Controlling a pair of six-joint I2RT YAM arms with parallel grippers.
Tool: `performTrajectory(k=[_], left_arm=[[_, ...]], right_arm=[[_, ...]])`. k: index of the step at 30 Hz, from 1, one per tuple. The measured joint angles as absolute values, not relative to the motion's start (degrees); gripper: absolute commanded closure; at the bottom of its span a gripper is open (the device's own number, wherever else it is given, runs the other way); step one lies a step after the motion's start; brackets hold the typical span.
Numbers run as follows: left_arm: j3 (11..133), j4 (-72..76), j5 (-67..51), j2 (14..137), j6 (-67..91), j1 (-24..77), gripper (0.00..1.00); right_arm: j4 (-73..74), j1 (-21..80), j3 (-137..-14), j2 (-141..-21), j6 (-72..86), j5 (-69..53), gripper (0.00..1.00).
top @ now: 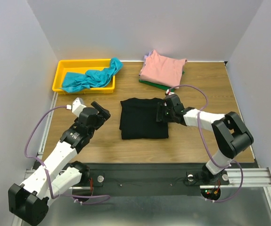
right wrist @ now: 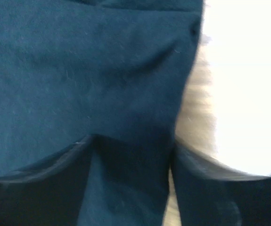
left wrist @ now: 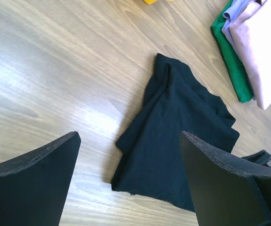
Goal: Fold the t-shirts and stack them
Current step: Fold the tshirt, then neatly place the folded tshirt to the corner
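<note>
1. We take the yellow bin (top: 58,75) as our reference. It is a shallow rectangular plastic tray with a raised rim.
2. The wooden table (top: 102,141) lies directly under the yellow bin, which sits at its far left corner.
3. A pale back wall (top: 140,28) rises just behind the yellow bin, and a side wall (top: 12,70) stands just left of it.
4. A black base plate (top: 144,176) and a silver rail (top: 260,175) run along the table edge opposite the yellow bin, well apart from it.

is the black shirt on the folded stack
No, the black shirt lies on the table, apart from the pink shirt and those under it.
</note>
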State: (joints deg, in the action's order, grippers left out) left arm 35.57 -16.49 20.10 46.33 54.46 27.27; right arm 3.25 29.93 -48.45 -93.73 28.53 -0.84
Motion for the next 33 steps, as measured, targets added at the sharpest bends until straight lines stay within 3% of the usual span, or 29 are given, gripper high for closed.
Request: performTrajectory(k=[1, 2, 8, 23, 33], left_arm=[[35.46, -16.91, 20.29, 45.95, 54.59, 27.27, 0.02], [35.35, -17.28, 20.51, 45.71, 54.76, 27.27, 0.02], [35.35, -18.92, 22.15, 45.89, 55.46, 27.27, 0.02], [37.32, -21.58, 30.28, 48.23, 56.60, 27.27, 0.02], [38.83, -22.15, 33.58, 49.93, 57.34, 27.24, 0.02]], right_arm=[[3.33, 30.24, -49.04, -94.21, 28.53, -0.51, 0.52], [3.18, 30.68, -49.74, -95.31, 28.53, 0.27, 0.70], [2.50, 32.77, -57.52, -102.65, 26.96, 2.46, 1.00], [5.15, 36.25, -77.67, -108.49, 1.61, 18.09, 0.99], [5.76, 36.18, -93.54, -115.22, -5.50, 24.36, 1.00]])
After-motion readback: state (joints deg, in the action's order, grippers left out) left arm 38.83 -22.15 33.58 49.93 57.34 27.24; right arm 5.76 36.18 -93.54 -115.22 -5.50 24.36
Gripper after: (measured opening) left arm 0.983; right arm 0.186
